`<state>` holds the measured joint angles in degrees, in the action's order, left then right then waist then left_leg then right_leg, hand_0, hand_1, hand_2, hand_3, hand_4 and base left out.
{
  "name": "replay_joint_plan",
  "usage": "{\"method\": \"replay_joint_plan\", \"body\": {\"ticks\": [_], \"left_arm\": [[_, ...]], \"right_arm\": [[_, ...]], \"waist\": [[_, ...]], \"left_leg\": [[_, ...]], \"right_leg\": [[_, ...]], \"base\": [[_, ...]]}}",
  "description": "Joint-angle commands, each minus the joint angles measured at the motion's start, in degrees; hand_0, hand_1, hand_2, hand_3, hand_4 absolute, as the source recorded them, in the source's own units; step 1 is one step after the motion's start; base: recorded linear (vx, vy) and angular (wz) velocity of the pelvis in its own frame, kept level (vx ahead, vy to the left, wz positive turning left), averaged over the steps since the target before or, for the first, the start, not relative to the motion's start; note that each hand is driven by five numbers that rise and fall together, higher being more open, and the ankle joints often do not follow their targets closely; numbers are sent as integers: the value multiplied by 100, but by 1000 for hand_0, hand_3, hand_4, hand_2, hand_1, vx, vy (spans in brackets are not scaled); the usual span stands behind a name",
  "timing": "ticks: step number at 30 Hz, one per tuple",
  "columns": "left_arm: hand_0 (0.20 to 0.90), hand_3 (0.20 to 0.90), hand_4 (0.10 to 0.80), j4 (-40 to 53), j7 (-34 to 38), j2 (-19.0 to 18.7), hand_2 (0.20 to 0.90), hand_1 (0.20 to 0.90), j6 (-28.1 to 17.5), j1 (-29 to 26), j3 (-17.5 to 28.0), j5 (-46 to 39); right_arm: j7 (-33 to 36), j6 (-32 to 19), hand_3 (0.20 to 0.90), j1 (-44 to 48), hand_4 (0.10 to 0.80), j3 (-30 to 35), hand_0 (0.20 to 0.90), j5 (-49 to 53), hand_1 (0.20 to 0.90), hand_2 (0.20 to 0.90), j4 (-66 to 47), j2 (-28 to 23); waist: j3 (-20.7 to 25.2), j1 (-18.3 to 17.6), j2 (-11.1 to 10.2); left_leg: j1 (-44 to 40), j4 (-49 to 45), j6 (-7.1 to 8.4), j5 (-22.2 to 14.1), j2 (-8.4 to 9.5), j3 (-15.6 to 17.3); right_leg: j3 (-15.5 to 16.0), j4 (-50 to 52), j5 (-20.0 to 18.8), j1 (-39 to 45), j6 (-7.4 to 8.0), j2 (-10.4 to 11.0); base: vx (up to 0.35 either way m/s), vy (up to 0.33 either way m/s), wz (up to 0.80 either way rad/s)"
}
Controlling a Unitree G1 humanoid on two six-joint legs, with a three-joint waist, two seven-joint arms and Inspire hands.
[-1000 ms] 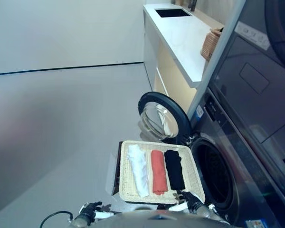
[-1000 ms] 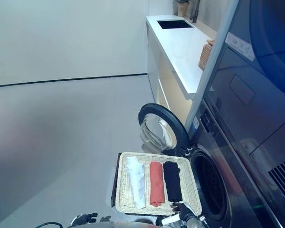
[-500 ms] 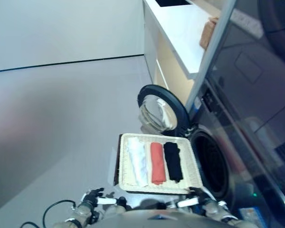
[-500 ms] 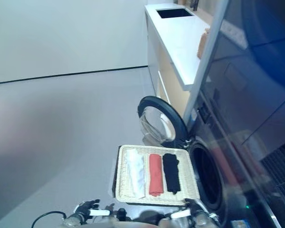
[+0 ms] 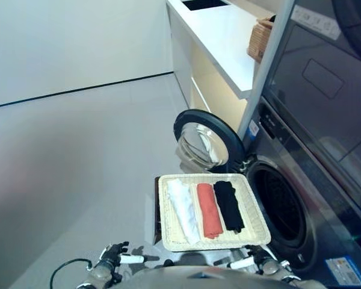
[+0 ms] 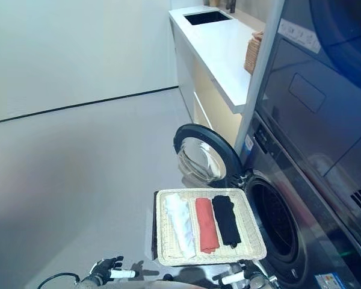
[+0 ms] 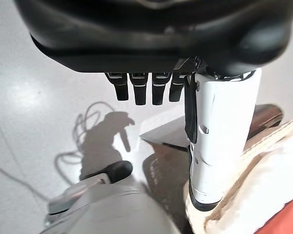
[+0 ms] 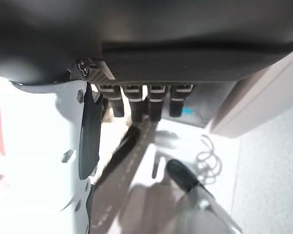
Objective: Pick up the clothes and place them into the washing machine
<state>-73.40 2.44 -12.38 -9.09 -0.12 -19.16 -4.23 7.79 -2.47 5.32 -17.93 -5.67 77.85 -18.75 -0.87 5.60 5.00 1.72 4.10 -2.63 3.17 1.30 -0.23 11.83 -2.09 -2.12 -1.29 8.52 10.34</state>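
Observation:
A shallow wicker basket rests beside the washing machine's open drum. In it lie a white roll, a red roll and a black roll, side by side. The round door stands open beyond the basket. My left hand hangs low near the basket's near left corner, open and empty; its wrist view shows the white-covered thumb next to the basket's edge. My right hand is low at the near right corner, open and empty, with its fingers straight.
A second appliance is stacked above the washing machine. A white counter with a wicker box runs along the far right wall. The dark box's edge shows under the basket. Bare grey floor spreads to the left.
The whole picture has shifted, so the camera has moved. Both hands stay low at the basket's near side. The clothes lie as before.

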Motion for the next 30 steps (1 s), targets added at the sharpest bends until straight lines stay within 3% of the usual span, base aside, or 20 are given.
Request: {"method": "replay_joint_plan", "body": {"ticks": [1,6,17,30], "left_arm": [[900,900,800,123,110,-64,900,900,-190,-468,42,-304],[900,900,800,408,348,-101,900,900,-341,-696,-21,-838],[900,900,800,727,536,-242,900,900,-493,-765,-17,-1445],[900,900,800,1633,860,-235,900,900,-704,-865,-476,-1863]], "right_arm": [[372,-71,900,854,800,-25,900,163,900,900,-43,-404],[847,-58,900,1779,800,-154,900,387,900,900,-193,-635],[1244,-17,900,3276,800,-600,900,530,900,900,23,-1102],[1834,53,900,4907,800,-963,900,636,900,900,626,-1923]], "waist": [[-604,91,-202],[-1261,76,-122],[-1664,240,-129],[-2104,437,113]], "left_leg": [[641,-248,447,-30,39,-316],[1730,-974,452,-10,63,-378],[2731,-1276,446,20,16,-241],[3757,-1585,495,42,107,-229]], "right_leg": [[-8,328,23,-174,-149,88],[-59,708,-64,-1132,-249,80],[-345,1018,-112,-2222,-325,-88],[-361,1277,-143,-3224,-385,-31]], "base": [[-251,-42,16],[-262,-46,15],[-51,4,-14],[-13,22,2]]}}
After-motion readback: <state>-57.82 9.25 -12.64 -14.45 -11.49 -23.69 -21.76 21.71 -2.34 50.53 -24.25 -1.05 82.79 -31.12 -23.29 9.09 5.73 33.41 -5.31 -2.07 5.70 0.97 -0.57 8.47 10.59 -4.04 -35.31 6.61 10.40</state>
